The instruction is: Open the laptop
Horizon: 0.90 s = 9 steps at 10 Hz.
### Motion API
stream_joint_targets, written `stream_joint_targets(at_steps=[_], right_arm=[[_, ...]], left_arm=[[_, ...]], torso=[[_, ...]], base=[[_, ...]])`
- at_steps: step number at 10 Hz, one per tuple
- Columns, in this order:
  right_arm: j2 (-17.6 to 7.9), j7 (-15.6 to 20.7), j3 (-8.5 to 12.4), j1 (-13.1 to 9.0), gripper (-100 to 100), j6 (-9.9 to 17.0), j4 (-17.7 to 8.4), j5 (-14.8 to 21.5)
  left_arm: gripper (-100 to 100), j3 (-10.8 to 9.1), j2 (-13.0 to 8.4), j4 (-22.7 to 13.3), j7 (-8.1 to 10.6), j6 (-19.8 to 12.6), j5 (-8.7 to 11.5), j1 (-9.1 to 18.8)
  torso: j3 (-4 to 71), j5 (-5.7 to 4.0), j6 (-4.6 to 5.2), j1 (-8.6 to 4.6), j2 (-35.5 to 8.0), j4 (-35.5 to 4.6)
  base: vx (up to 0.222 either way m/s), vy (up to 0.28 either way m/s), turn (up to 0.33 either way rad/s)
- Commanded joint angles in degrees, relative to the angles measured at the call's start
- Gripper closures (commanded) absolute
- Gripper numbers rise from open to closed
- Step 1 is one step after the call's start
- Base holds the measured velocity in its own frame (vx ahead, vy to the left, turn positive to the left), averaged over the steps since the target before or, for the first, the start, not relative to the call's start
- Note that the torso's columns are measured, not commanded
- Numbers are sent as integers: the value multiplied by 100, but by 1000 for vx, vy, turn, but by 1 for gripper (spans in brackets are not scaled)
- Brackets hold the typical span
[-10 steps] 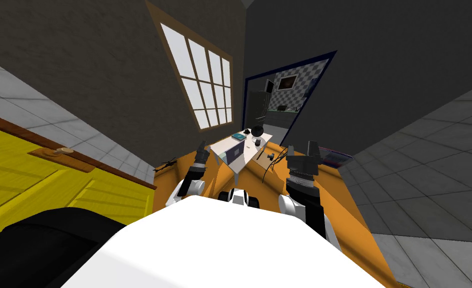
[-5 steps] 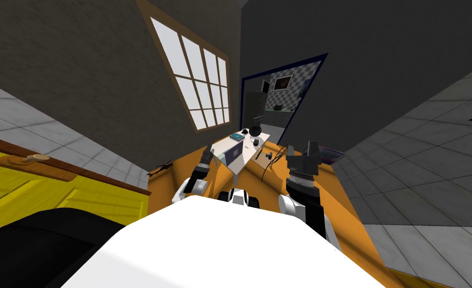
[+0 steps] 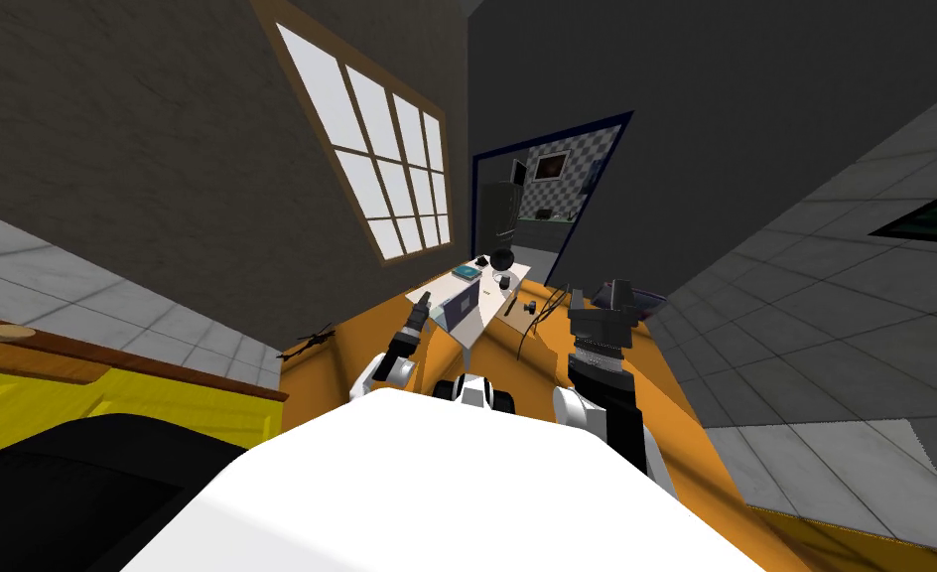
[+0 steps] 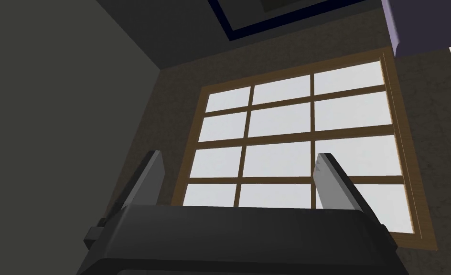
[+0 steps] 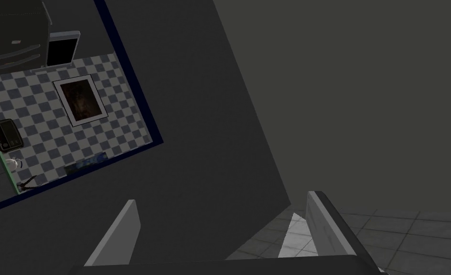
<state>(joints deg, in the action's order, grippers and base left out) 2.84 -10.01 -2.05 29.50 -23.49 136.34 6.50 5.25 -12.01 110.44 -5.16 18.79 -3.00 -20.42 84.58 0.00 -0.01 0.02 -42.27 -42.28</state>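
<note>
A: Dark grey walls close in a room with an orange floor (image 3: 605,417). A brown-framed window with many panes (image 3: 387,169) is on the far left, and a doorway with a dark blue frame (image 3: 556,133) is straight ahead.

B: Where is the laptop?

A: The grey-blue laptop (image 3: 456,307) sits on the near part of a small white desk (image 3: 488,296) in the middle of the room. It is small in the head view, so I cannot tell how far its lid stands. Farther along the desk lie a flat teal book (image 3: 468,271) and a round black object (image 3: 502,259).

B: And the arms?

A: The left gripper (image 3: 421,300) is raised just left of the desk's near corner, near the laptop. I cannot tell from the head view whether they touch. The right gripper (image 3: 599,295) is raised well to the right of the desk.

B: What do the wrist views add?

A: The left wrist view shows the thin grey fingers (image 4: 148,179) spread wide with nothing between them. Beyond their tips, off to one side, is the edge of a dull violet-grey slab (image 4: 425,24), and I cannot tell what it is. The right wrist view shows that arm's fingers (image 5: 119,234) equally wide apart and holding nothing.

B: Anything else?

A: The head view shows a yellow wooden cabinet with a brown top (image 3: 60,407) at the near left.
</note>
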Motion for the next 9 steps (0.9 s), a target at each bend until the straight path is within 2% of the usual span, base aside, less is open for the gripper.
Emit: stream_joint_targets(at_steps=[1,9], right_arm=[[0,0,0,0,0,0,0,0],[0,0,0,0,0,0,0,0]], left_arm=[[-100,109,-126,-302,-61,-49,-111,124],[-100,451,-493,-1282,-238,-130,-456,485]], torso=[[-1,-1,1,-2,-1,0],[-2,-1,0,-3,-2,-1]], base=[[17,29,-80],[14,30,-86]])
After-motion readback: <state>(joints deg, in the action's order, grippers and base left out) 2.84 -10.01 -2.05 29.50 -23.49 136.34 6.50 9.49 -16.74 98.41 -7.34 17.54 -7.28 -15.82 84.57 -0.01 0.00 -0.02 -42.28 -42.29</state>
